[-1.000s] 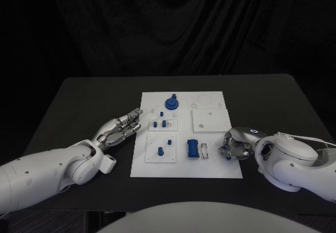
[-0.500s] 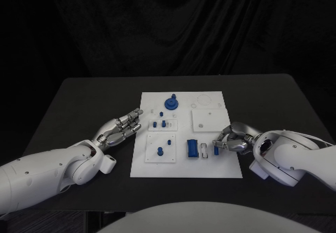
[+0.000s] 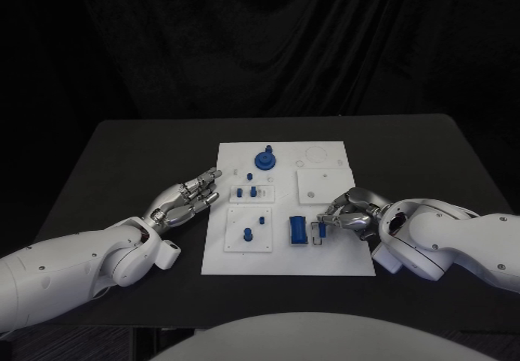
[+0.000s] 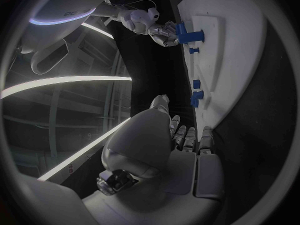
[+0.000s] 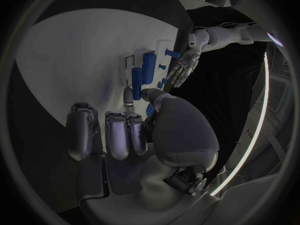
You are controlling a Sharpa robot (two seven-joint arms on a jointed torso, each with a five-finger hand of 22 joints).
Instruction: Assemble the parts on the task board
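The left hand (image 3: 188, 198) hovers open, fingers together, holding nothing, just left of the task board (image 3: 336, 263). The matte white board carries several smooth blue parts, including a rectangular block (image 3: 297, 229) near its front. The right hand (image 3: 349, 219) pinches a small blue part (image 5: 135, 77) over the slot beside that block. Judged step: insertion; next, align and press down.

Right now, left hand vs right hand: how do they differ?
The left hand hovers above the black table beside the task board, fingers stretched out, holding nothing; the right hand is over the board's near right part, fingers curled. The right hand pinches a small blue part beside the larger blue block; the left hand touches no part. Both are silver hands on white arms.
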